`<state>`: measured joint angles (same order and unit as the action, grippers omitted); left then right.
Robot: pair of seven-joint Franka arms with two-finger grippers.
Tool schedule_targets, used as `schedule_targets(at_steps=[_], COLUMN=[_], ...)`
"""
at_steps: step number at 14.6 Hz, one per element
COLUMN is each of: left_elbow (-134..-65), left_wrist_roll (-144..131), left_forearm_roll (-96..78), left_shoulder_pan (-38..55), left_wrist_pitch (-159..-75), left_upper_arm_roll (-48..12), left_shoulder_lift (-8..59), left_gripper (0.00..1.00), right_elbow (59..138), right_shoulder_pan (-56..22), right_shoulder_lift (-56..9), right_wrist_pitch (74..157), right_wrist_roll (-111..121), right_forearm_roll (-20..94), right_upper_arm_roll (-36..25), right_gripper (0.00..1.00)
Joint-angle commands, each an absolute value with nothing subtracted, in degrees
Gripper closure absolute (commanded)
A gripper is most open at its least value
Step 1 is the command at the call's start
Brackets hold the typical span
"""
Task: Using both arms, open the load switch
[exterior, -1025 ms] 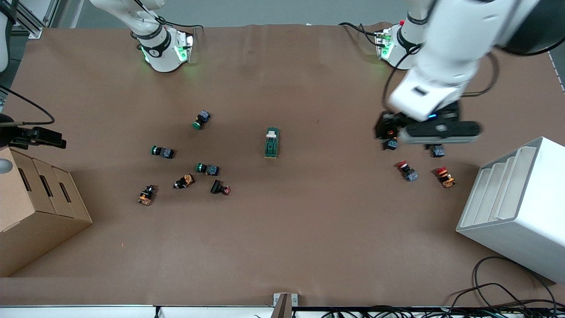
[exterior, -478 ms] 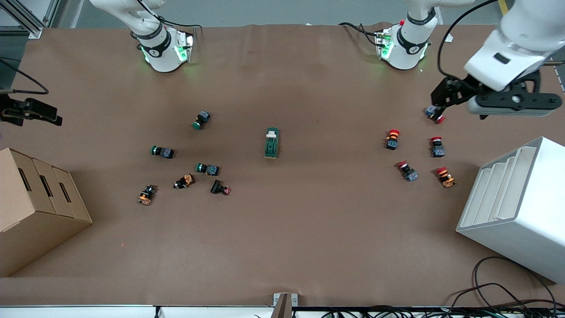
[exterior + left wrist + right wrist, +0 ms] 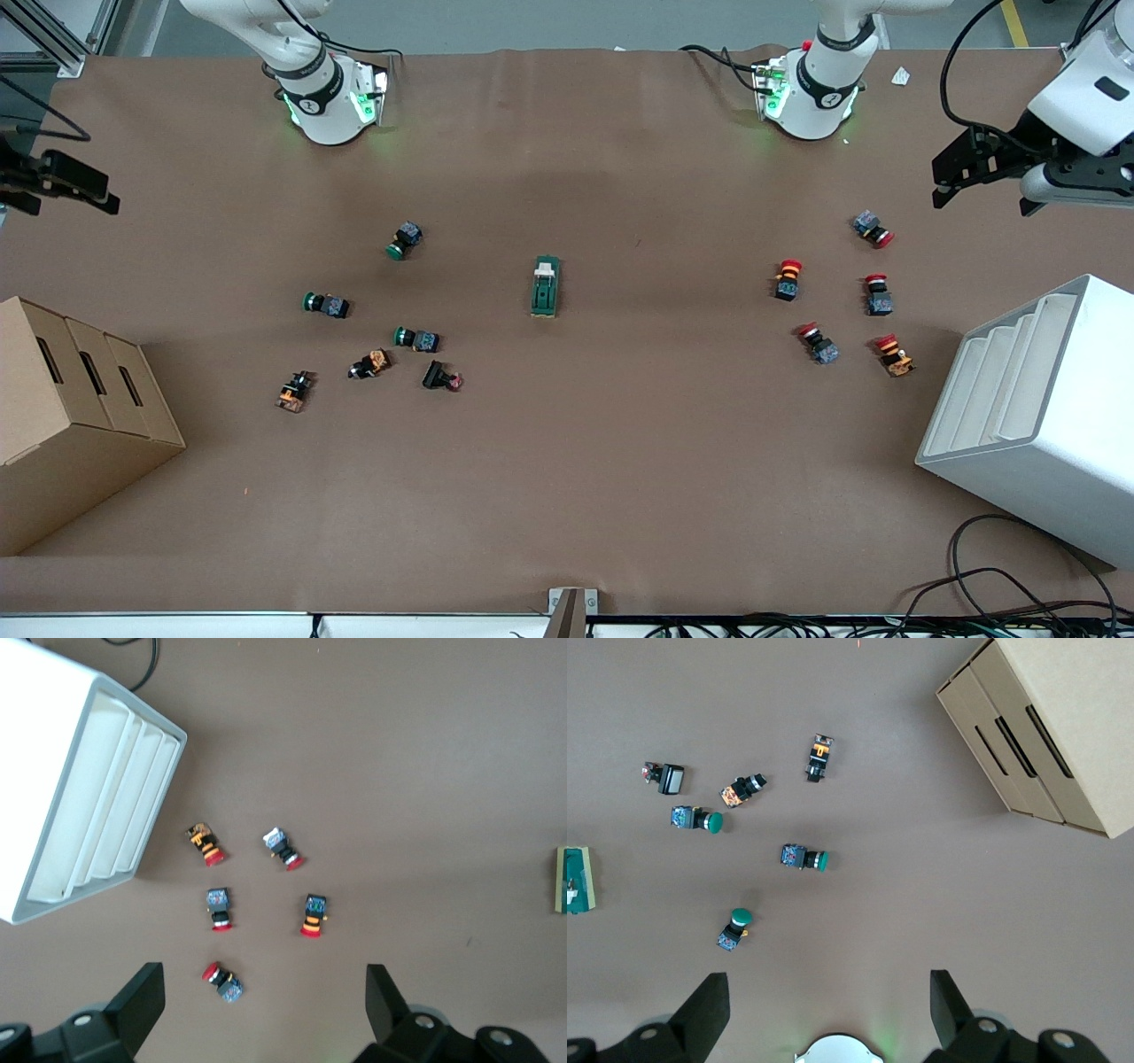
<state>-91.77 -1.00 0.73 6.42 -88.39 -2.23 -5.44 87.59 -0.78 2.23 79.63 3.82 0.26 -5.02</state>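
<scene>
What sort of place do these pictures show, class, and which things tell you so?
Probably a robotics lab bench: a brown-covered table strewn with push buttons, a load switch at its middle, and loose cables at its edge.

Both wrist views cut the load switch (image 3: 561, 880) at the edge; its toggle's position is unreadable

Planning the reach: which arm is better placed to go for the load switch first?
Neither clearly. The small dark-green rectangular load switch lies mid-table; the left gripper and right gripper hang open at the table's two ends, about equally distant.
</scene>
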Motion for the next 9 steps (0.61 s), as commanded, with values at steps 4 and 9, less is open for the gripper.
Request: schedule_targets(at_steps=[4,9], left_elbow=[-96.2,-96.2], left_wrist_roll=[0.3,-0.7], left_forearm_roll=[-1.0,-2.3], left_shoulder_pan=[6.4,6.4], left_wrist_pitch=[-87.2,-87.2], left_upper_arm_roll=[-0.7,-0.7], left_shoulder_lift=[-9.8,-9.7], left_gripper=[0.00,0.00], right_elbow=[94.0,93.8], right_shoulder_pan=[-1.6,-1.6], right_shoulder_lift=[7.6,7.6], right_wrist_pitch=[81.5,81.5], right_wrist_roll=[2.9,2.9], right_forearm_roll=[-0.4,-0.4], right_upper_arm_roll=[-5.0,-5.0], right_gripper=[0.00,0.00])
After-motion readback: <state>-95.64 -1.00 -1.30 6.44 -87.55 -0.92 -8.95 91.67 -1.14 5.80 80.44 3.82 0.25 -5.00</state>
